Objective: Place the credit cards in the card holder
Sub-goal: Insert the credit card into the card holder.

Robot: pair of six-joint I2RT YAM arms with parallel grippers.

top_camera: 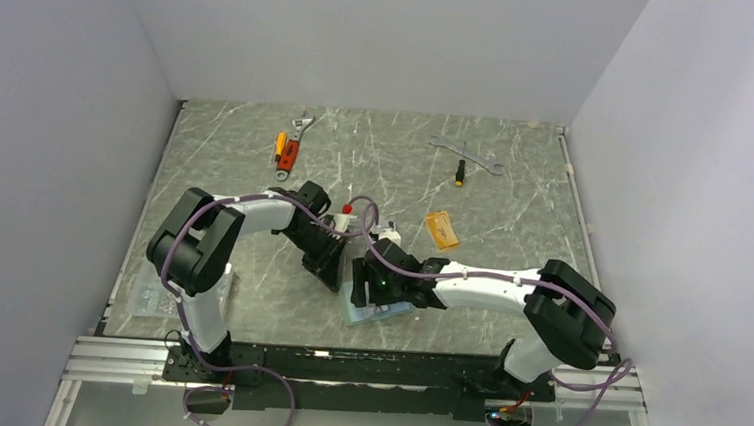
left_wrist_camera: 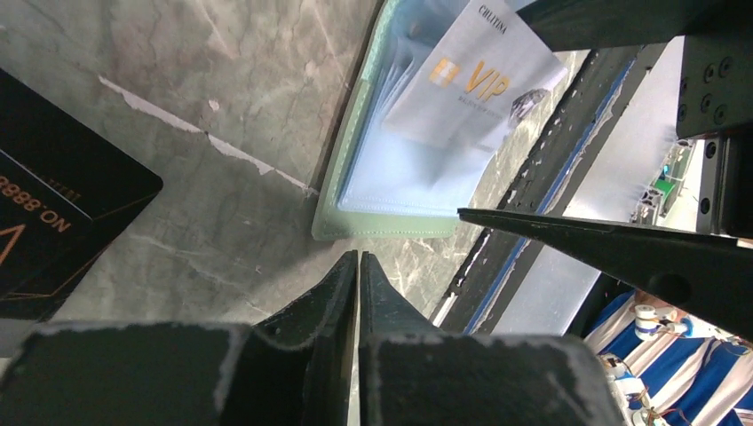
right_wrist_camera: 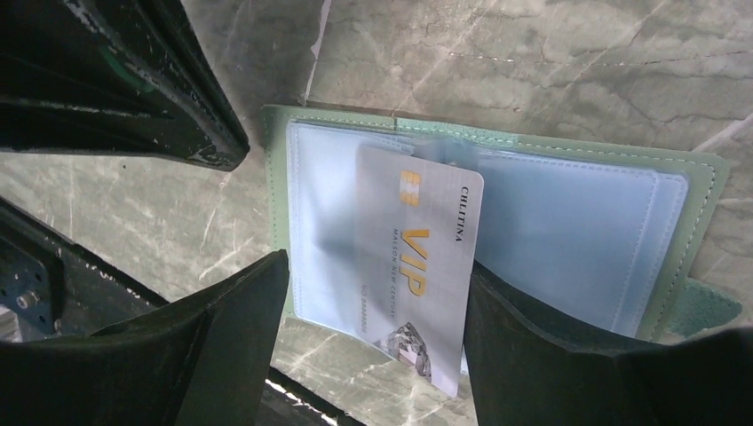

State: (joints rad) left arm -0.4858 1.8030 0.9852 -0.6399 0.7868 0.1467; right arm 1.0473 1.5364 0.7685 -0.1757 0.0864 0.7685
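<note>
Plain pale walls (top_camera: 60, 101) are boxing in the table (top_camera: 386, 174) on three sides. Its top is showing a grey-green marble pattern with white veins (scuffed-looking up close). Soft, even light is lying over everything, casting only faint shadows. A metal rail (top_camera: 102, 359) is running along the near edge; beyond it something blue-and-white striped (left_wrist_camera: 701, 373) is showing, perhaps cloth.

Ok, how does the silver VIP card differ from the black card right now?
Colour: the silver card is pale grey, the black card dark. Place: the silver card lies on the open holder, lower edge seemingly tucked in; the black card lies on the table beside it. The silver card sits inside the open right pincer; no pincer touches the black card. Both carry gold print.
</note>
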